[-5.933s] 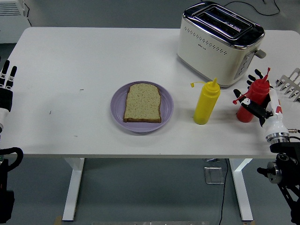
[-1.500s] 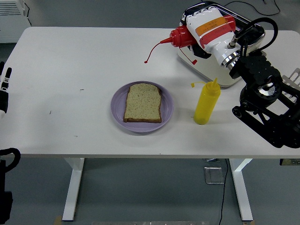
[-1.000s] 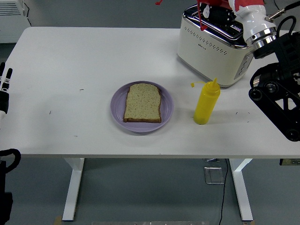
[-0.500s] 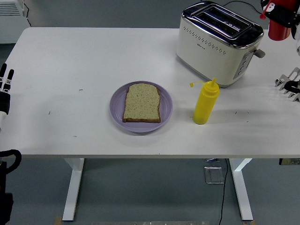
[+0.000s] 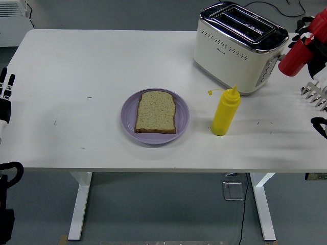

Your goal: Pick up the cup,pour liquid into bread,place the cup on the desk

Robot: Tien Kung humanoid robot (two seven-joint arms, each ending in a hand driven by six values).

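right hand [image 5: 312,31] gripped red squeeze bottle [image 5: 301,48] — upper right, off the table | bread slice [image 5: 155,112] waited on purple plate [image 5: 181,125] — centre

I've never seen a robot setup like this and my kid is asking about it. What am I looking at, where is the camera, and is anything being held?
The camera sits high on a humanoid robot, looking down over a white table. The robot has two arms with five-fingered hands. Its left hand rests at the left edge, fingers relaxed, holding nothing. Its right hand is at the far right edge, holding a red bottle tilted in the air beside the toaster. On the table are a purple plate with a slice of bread, and a yellow bottle standing upright to its right. No sauce shows on the bread.
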